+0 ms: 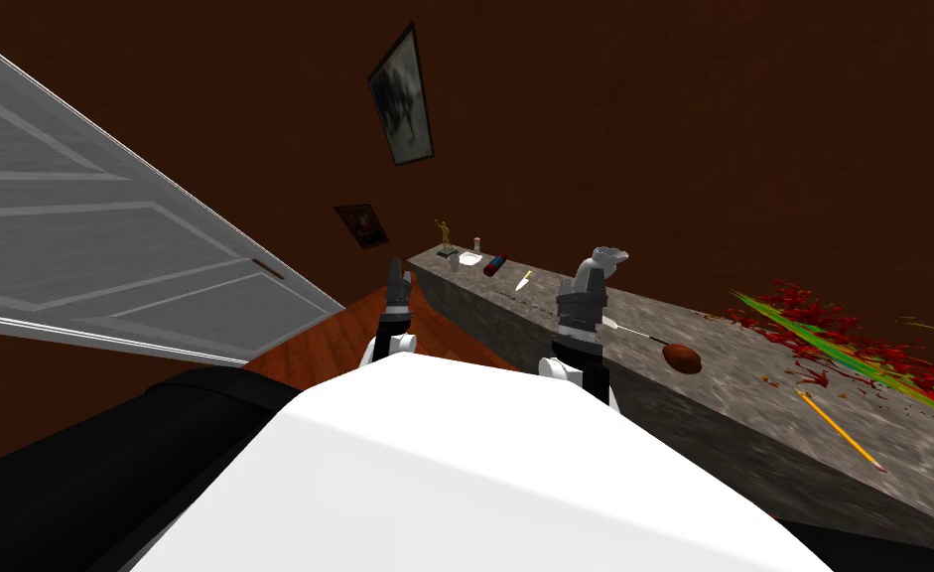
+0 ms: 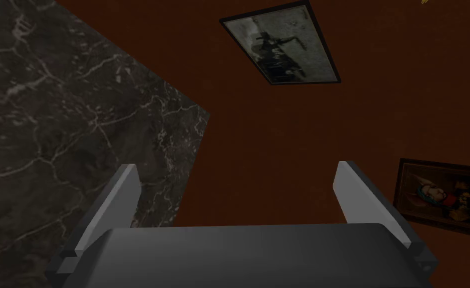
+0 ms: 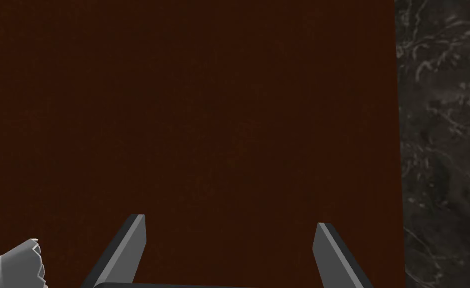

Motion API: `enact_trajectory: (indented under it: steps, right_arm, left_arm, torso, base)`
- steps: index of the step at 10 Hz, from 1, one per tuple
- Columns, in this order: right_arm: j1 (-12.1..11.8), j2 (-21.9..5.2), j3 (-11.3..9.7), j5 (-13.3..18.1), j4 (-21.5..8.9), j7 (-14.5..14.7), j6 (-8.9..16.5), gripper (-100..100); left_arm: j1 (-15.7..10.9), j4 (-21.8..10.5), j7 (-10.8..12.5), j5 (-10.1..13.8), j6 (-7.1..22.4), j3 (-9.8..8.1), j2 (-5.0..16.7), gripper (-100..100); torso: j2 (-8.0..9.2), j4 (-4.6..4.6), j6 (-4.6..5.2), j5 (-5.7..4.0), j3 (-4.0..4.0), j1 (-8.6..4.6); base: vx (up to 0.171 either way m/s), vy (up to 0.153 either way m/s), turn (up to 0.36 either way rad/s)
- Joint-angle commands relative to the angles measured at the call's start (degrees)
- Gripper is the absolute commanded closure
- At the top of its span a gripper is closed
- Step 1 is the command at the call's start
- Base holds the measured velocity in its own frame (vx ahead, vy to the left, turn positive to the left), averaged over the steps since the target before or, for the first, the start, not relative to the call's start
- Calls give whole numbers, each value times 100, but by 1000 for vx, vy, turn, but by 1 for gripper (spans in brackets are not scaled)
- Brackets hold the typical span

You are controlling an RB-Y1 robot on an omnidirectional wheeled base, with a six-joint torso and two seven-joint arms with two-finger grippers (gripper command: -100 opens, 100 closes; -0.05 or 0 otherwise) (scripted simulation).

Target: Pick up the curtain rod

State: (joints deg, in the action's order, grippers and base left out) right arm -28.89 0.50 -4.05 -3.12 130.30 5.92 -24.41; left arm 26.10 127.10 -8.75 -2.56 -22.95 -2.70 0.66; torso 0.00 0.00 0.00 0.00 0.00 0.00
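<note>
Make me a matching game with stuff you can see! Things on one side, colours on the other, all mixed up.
Things:
1. pencil
2. little statue
3. oval ball
4. door

Colours:
A. light grey
B. gold
C. orange
D. brown

Right pairs: 1-C, 2-B, 3-D, 4-A.
</note>
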Motion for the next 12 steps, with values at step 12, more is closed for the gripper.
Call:
enact_trajectory:
  steps: [12]
  right_arm:
    - [-94,-1855,58,537,-769,165,-584,-100]
  left_arm:
    - [0,0,0,0,0,1,-1,0]
  torso:
    - [-5,-1,0,8,-3,39]
  base:
    - [10,90,-36]
